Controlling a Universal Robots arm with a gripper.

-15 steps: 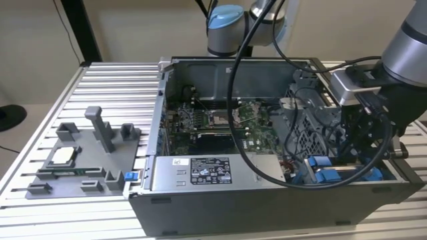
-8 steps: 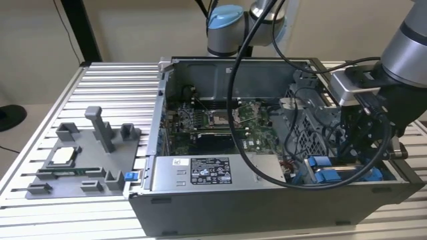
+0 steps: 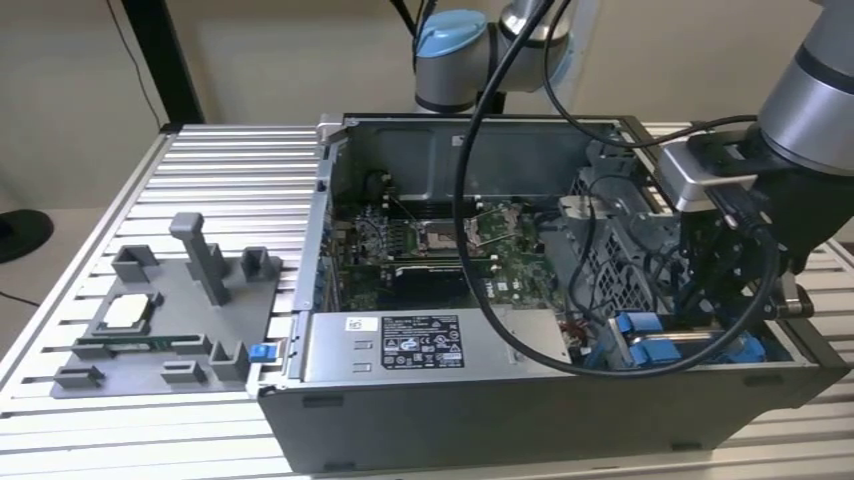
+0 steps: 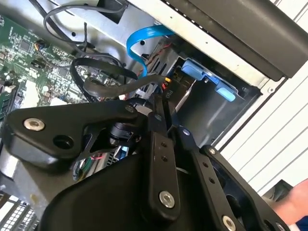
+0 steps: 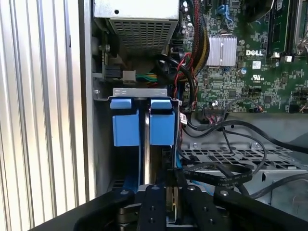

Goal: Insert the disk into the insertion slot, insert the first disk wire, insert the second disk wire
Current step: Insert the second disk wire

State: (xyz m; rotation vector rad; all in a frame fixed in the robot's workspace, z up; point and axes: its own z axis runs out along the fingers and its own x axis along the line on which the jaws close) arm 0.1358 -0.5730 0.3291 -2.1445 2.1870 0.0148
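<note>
The arm reaches down into the open computer case (image 3: 534, 300) at the exterior view's right, its end effector (image 5: 161, 192) lowered into the near right corner beside the insertion slot (image 5: 139, 94). In both wrist views the two black fingers (image 4: 161, 144) can be seen, though the linkage hides most of what is at their tips and I cannot tell for certain whether they are open or closed, or what, if anything, is pinched. In the first wrist view the grey sheet-metal slot carries two bright blue plastic tabs (image 5: 143, 120) side by side, which appear to belong to the carrier of the disk (image 5: 147, 144) seated edge-on in the bay, with the end effector just beside them. A blue flat cable (image 4: 144, 38) arcs above the slot in the second wrist view, and black wires (image 4: 101, 77) loop between it and the green motherboard (image 3: 441, 240). The silver labelled power-supply box (image 3: 420, 345) sits along the near wall of the case, to the left of the slot in the exterior view. The case rests on a ribbed aluminium counter (image 3: 227, 160), and right beside the case on the exterior view's left lies a grey fixture tray (image 3: 174, 320) with upright posts and a small blue piece (image 3: 262, 352) at its edge.
</note>
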